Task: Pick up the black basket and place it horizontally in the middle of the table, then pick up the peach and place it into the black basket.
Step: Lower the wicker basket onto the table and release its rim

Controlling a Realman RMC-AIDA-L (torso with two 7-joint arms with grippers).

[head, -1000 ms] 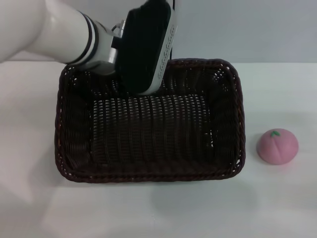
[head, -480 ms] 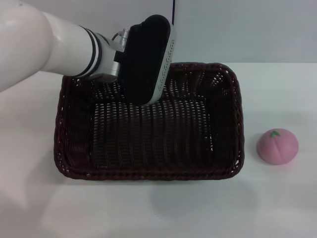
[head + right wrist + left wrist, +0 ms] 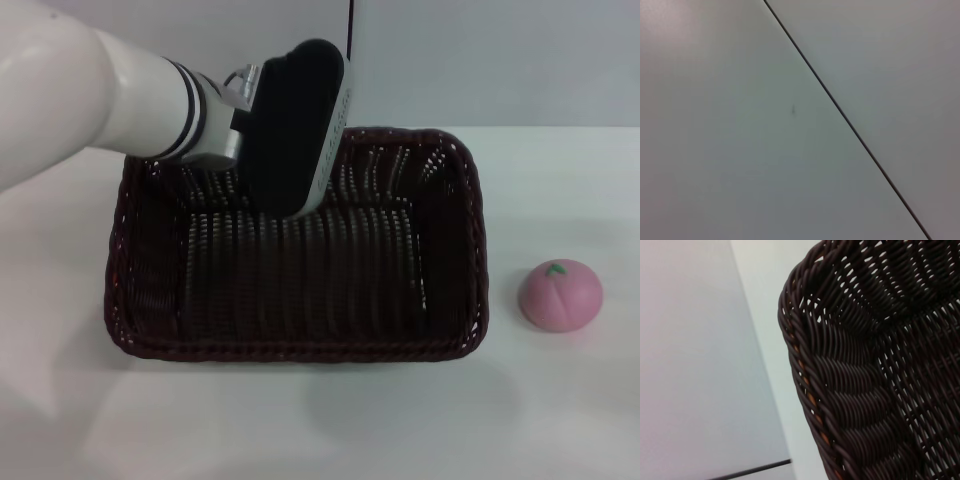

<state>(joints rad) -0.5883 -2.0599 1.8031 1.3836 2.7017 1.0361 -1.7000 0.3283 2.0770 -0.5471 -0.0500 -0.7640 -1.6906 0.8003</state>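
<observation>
Plain grey wall (image 3: 500,60), thin dark vertical seam (image 3: 351,40).

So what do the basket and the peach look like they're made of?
The black basket: woven wicker or plastic rattan, dark brown-black with a slight sheen; round strands and openwork sides show in the left wrist view. The peach: matte pink, smooth, probably foam or soft plastic; cannot tell which.

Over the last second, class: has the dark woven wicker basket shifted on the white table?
Yes, slightly. Against the small pink toy peach, which stays put, the dark woven wicker basket has slid toward the robot's left, widening the gap on the white table.
</observation>
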